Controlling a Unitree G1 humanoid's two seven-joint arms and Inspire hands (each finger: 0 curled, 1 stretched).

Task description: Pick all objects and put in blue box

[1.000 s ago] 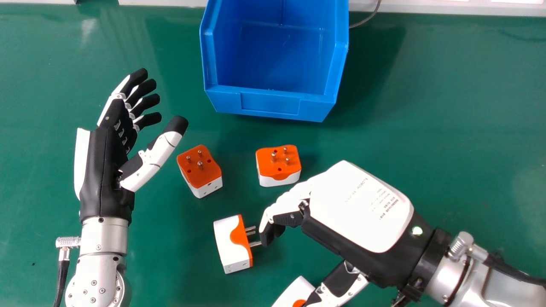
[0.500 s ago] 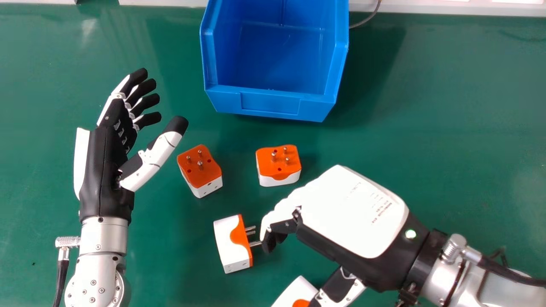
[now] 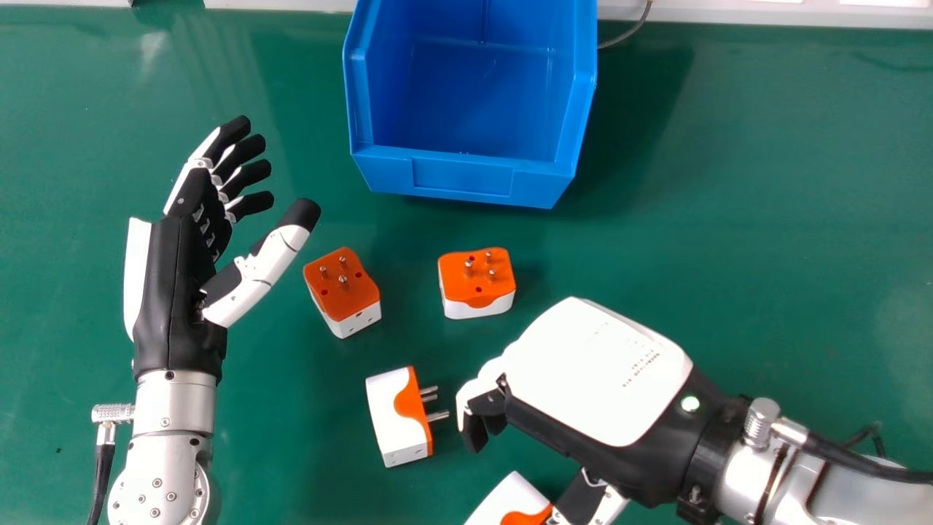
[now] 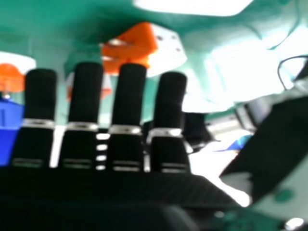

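My right hand [image 3: 594, 375] is palm down in the head view, open, its bent fingers just right of the pins of a white-and-orange plug adapter [image 3: 393, 419] lying on its side. Its thumb partly covers another adapter [image 3: 504, 503] at the bottom edge. Two adapters, one centre-left [image 3: 342, 292] and one centre [image 3: 475, 281], stand pins up. Open and empty, my left hand [image 3: 182, 284] is left of them. The blue box [image 3: 463, 177] stands at the top centre. In the right hand view, my right hand [image 4: 127, 96] has straight fingers before an adapter [image 4: 166, 50], apart from the thumb.
The green table [image 3: 765, 219] extends to the right of the box. A pale strip [image 3: 729, 13] runs along its far edge, and a thin cable [image 3: 633, 30] lies beside the box's right wall.
My right hand has moved down and slightly right in the head view, away from the adapter's pins. More of the bottom adapter shows beside the thumb. My left hand has barely shifted.
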